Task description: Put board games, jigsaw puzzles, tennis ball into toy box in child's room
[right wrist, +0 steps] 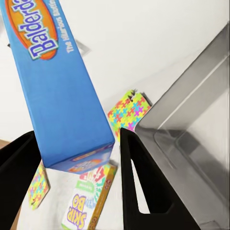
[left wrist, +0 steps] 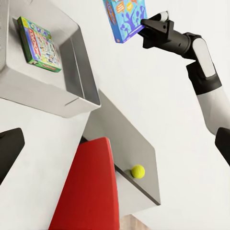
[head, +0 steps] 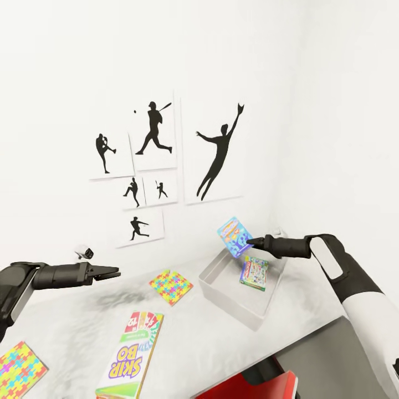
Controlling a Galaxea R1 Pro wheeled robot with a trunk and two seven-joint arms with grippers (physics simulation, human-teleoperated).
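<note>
My right gripper (head: pixel 250 241) is shut on the small blue board game (head: pixel 234 235), holding it tilted in the air just above the far edge of the toy box (head: pixel 231 308). Inside the grey box lies the green-edged board game (head: pixel 254 273). The red-yellow-green board game (head: pixel 132 357) lies near the table's (head: pixel 77 318) front edge. One jigsaw puzzle (head: pixel 170 286) lies mid-table, another (head: pixel 19 368) at the front left corner. The tennis ball (left wrist: pixel 138 171) rests on the lower grey end unit. My left gripper (head: pixel 113 272) hovers open over the left of the table.
A red chair (head: pixel 249 388) stands tucked under the table's front edge, below the toy box. Black sports silhouette pictures (head: pixel 155 160) hang on the white wall behind the table. A small white device (head: pixel 85 252) sits at the table's back left.
</note>
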